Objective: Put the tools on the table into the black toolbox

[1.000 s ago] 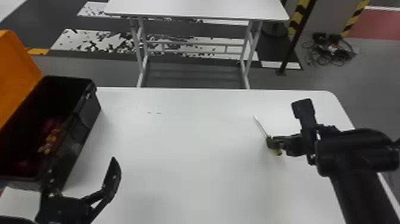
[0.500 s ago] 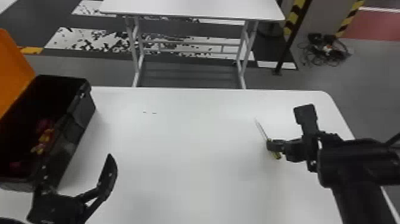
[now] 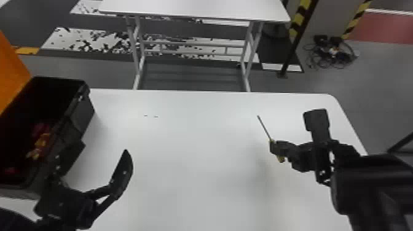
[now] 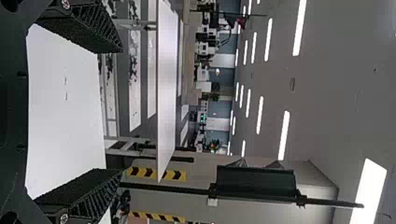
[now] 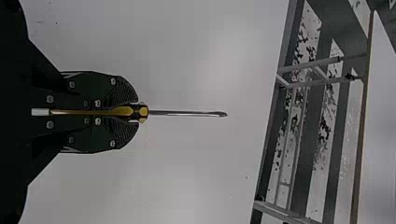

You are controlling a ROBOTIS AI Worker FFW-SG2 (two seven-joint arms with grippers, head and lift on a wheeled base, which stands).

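My right gripper is over the right part of the white table, closed around a screwdriver by its yellow-and-black handle. In the right wrist view the right gripper pinches that handle, and the screwdriver's metal shaft sticks out past the fingertips. The black toolbox stands at the table's left with its orange lid up; red and yellow items lie inside. My left gripper is beside the toolbox with its fingers spread. In the left wrist view the left gripper has nothing between its fingers.
The white table has its far edge well beyond both grippers. A second white table stands behind it. Cables and dark gear lie on the floor at the back right, near a dark post.
The head view has shifted slightly, so the tables and toolbox sit a little farther left. The right gripper keeps its hold on the screwdriver; the left one stays spread.
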